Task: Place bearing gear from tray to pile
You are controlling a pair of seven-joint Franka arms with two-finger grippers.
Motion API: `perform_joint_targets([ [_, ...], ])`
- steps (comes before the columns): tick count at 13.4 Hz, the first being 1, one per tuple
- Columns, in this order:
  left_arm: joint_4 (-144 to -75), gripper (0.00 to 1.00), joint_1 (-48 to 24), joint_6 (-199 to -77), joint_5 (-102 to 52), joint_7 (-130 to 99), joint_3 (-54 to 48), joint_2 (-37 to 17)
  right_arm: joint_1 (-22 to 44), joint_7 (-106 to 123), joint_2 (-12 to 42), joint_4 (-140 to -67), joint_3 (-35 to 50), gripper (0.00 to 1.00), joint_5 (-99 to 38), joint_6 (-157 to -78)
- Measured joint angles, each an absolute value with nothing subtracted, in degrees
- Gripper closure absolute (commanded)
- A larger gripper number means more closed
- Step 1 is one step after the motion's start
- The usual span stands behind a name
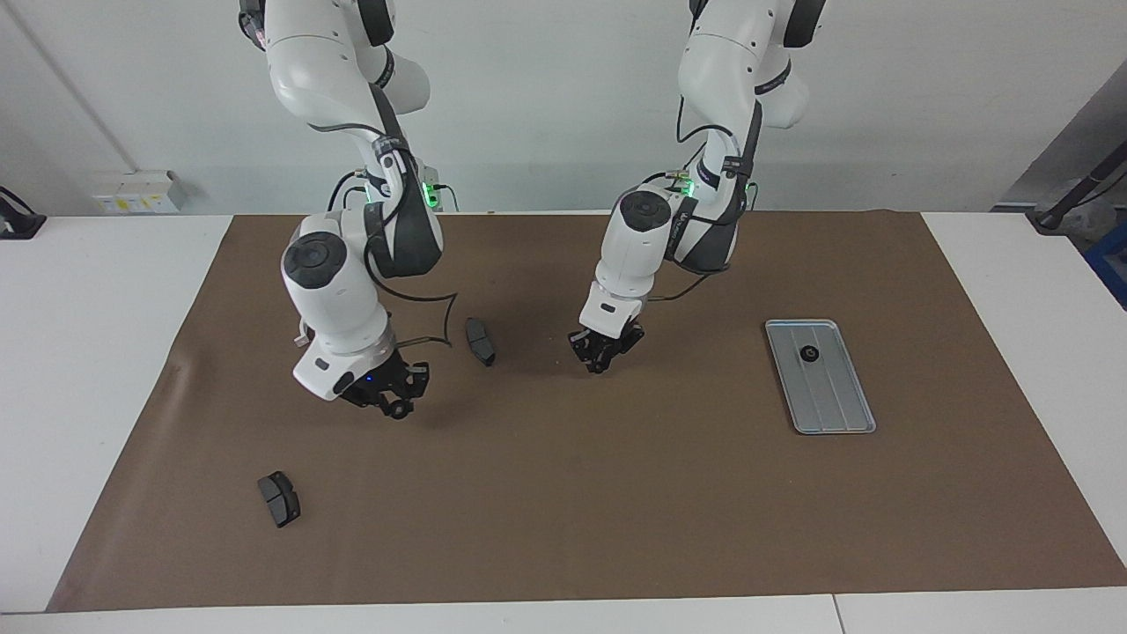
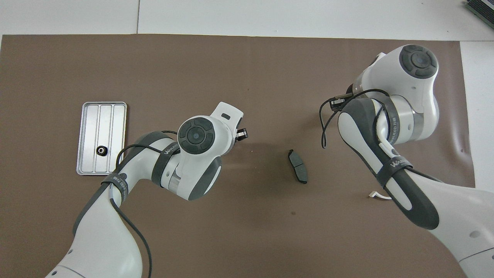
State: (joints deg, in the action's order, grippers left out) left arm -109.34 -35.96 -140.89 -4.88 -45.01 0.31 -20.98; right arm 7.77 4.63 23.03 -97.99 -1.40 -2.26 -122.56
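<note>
The silver tray [image 1: 832, 401] [image 2: 91, 127] lies toward the left arm's end of the brown mat, with one black bearing gear [image 1: 808, 353] [image 2: 102, 150] in it. My right gripper [image 1: 398, 407] hangs low over the mat, shut on a small round black bearing gear [image 1: 401, 410]. In the overhead view it is hidden under its own wrist. The pile's parts lie scattered: one brake pad [image 1: 480, 341] [image 2: 298, 166] mid-mat, another [image 1: 278, 498] farther out. Only a sliver of the white bracket [image 2: 380, 196] shows. My left gripper [image 1: 599, 354] [image 2: 241, 134] is partly open and empty over the mat's middle.
The brown mat [image 1: 616, 511] covers most of the white table. A loose cable loops from each wrist. A dark object [image 2: 480, 7] sits at the table's corner, farthest from the robots at the right arm's end.
</note>
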Motion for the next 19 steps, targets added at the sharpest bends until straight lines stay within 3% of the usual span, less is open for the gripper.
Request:
perform_joint_targets([
  [2,-109.33,0.31,-35.96,-140.92,-4.88,-45.04,0.35,-21.01,7.65,11.92,22.57,-100.49,-5.19,1.00,-6.11,-122.91],
  [5,-109.30,0.33,-35.96,-140.92,-4.88,-45.06,0.49,-21.01,7.60,18.55,22.57,-104.30,-8.14,0.96,-7.24,-127.89],
  [7,-108.97,0.35,-35.70,-140.12,-4.88,-44.91,1.32,-21.00,7.54,21.60,23.07,-106.01,-9.84,0.70,-7.33,-130.18],
  [9,-108.21,0.36,-33.22,-137.87,-4.84,-41.54,2.23,-20.80,7.38,22.42,23.75,-106.43,-10.35,0.33,-7.35,-131.24],
  [10,-107.89,0.37,-30.69,-136.12,-4.84,-37.84,2.42,-20.49,7.38,22.42,23.94,-106.44,-10.34,0.07,-7.35,-131.37],
  [11,-107.71,0.37,-27.46,-133.99,-4.84,-33.12,2.53,-19.87,7.43,22.42,23.98,-106.43,-10.33,0.00,-7.35,-131.44],
  [15,-107.64,0.37,-15.40,-125.53,-4.84,-13.05,2.73,-16.77,8.10,21.11,23.25,-106.00,-10.14,0.00,-7.62,-131.46],
  [19,-109.27,0.37,-7.99,-119.31,-4.83,4.63,2.81,-13.99,8.97,7.07,18.68,-105.27,-4.40,0.00,-7.68,-130.33],
])
